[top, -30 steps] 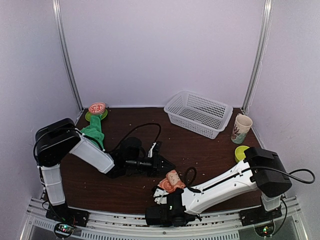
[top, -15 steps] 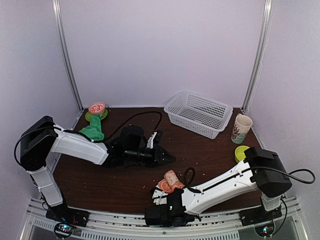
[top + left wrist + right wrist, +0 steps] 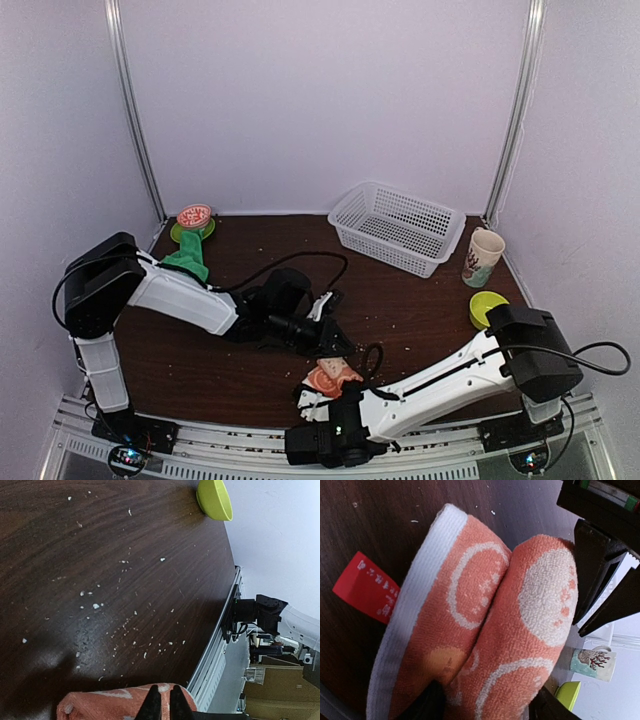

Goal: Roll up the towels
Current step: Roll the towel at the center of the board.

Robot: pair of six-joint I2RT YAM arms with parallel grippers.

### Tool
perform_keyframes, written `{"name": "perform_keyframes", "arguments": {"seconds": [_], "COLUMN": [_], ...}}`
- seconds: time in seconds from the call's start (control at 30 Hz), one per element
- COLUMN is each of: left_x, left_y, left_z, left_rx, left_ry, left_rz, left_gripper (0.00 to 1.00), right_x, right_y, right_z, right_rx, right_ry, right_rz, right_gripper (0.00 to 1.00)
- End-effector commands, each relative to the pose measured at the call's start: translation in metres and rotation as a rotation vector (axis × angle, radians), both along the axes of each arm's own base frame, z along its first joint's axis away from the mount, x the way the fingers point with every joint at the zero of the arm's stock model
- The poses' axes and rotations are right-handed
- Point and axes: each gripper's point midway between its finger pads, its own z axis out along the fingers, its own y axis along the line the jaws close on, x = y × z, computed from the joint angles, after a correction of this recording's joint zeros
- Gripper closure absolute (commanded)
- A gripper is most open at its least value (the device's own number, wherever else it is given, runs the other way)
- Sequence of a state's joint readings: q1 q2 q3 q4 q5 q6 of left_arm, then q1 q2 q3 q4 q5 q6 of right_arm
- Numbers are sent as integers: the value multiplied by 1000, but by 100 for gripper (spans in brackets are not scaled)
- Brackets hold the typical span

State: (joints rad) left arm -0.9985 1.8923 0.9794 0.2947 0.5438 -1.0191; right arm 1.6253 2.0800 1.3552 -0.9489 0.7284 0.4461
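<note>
1. Your right claw [image 3: 316,393] is part open around the orange towel [image 3: 330,377]. The towel is a doubled-over bundle at the near middle of the bench [image 3: 420,300].
2. In the right wrist view the bundle's two folds lie side by side. Their long axis runs straight out from that claw, toward the back of the bench.
3. Your left claw [image 3: 164,702] sits just behind the bundle, tips at its far edge. Its fingers are pressed almost together, and you cannot tell whether any cloth is caught between them.
4. The coming move likely turns on this: the orange towel lies between your two claws, the right at its near end and the left at its far end.
5. The green towel [image 3: 186,263] lies crumpled at the back left, well apart from both claws and not yet rolled. Your left arm is the nearer one.
6. Half a second ago the left claw stood clear of the orange towel; it has since come forward to meet it. The bundle and right claw have slid slightly toward the near edge.
</note>
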Motion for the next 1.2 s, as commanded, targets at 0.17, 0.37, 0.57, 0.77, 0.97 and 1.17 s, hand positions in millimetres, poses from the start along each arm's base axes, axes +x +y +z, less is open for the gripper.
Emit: {"name": "perform_keyframes", "arguments": {"seconds": [0.17,0.37,0.57,0.77,0.97,1.17], "left_x": [-7,-9,-10,-11,-10,-12], "left_y": [8,13,17,18,21,26], "left_z": [-21,-40,-51,-54,-54,-51], "left_rx": [14,22,33,34,42,48], "left_ry": [26,53,63,65,51,18], "left_rz": [-19,3,24,30,42,57], "left_gripper": [95,96,97,97,97,97], "right_x": [-10,-17,-30,-35,-4,12], "right_y": [-8,-6,1,9,-5,-15], "right_z": [-10,9,30,61,70,48], "right_rx": [-6,64,178,376,688,910], "right_ry": [31,100,215,357,529,705], "right_rz": [32,63,75,39,-159,-294], "right_gripper": [32,21,15,14,16,19]}}
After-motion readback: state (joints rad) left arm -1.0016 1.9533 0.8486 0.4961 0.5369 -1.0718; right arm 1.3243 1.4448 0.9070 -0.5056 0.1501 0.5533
